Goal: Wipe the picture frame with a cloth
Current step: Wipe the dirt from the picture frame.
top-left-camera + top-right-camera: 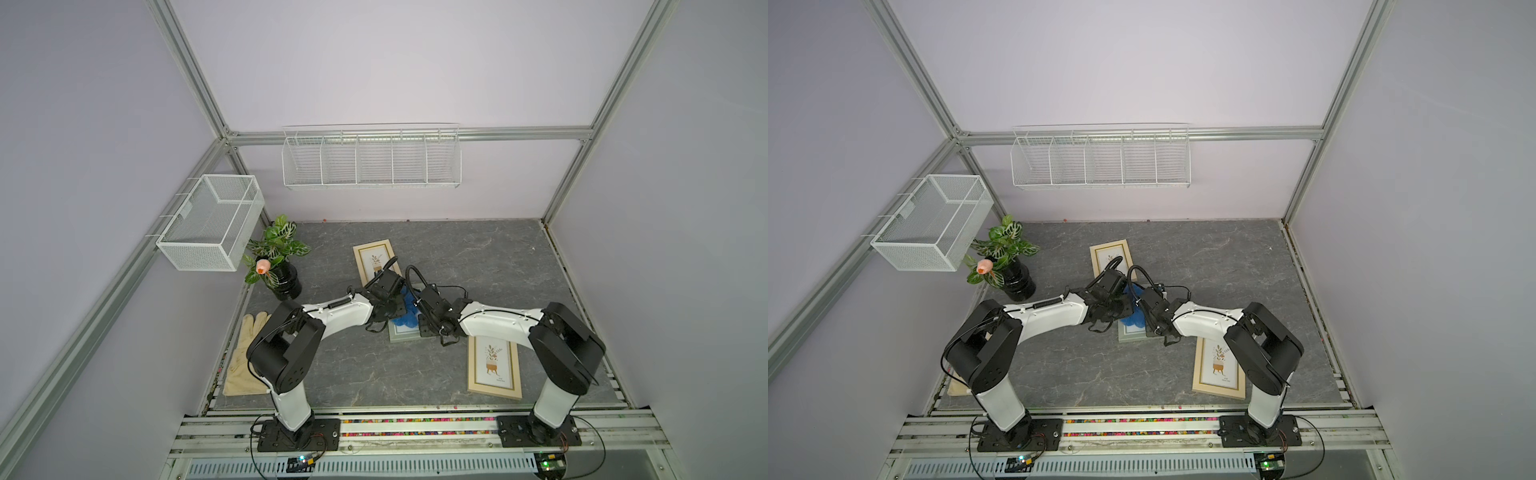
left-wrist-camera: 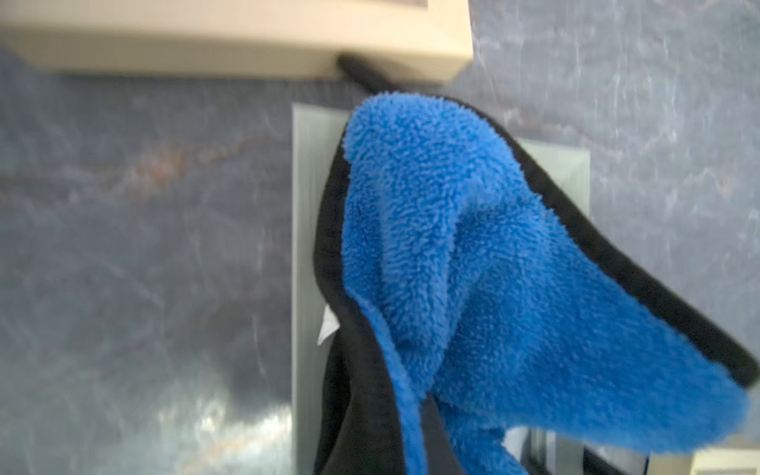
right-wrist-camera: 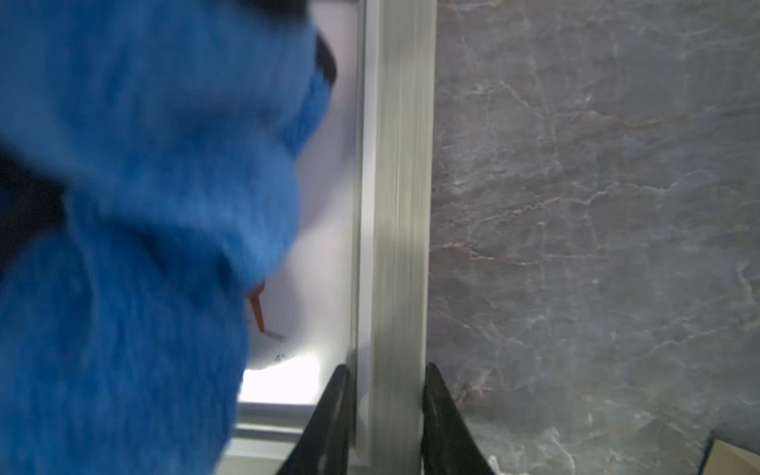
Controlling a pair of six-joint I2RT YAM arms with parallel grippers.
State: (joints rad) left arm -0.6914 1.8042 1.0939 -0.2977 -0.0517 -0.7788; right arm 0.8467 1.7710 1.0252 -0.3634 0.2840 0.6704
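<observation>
A grey-green picture frame (image 1: 401,334) (image 1: 1131,332) lies flat mid-table between the two arms. My right gripper (image 3: 384,370) (image 1: 424,324) is shut on its side rail (image 3: 395,205), one black finger (image 3: 333,403) on each side of it. The royal-blue plush cloth (image 2: 473,267) (image 1: 409,309) (image 1: 1133,316) with its dark edge hangs bunched from my left gripper (image 1: 392,309), which is shut on it, and drapes over the frame (image 2: 306,205) and its white picture. In the right wrist view the cloth (image 3: 144,205) covers most of the picture. The cloth hides the left fingers.
Two beige picture frames lie on the table, one (image 1: 374,259) just behind the grippers and one (image 1: 494,365) at the front right. A potted plant (image 1: 278,266) stands at the left. A beige glove (image 1: 245,357) lies by the left arm. Wire baskets (image 1: 212,222) (image 1: 372,160) hang on the walls.
</observation>
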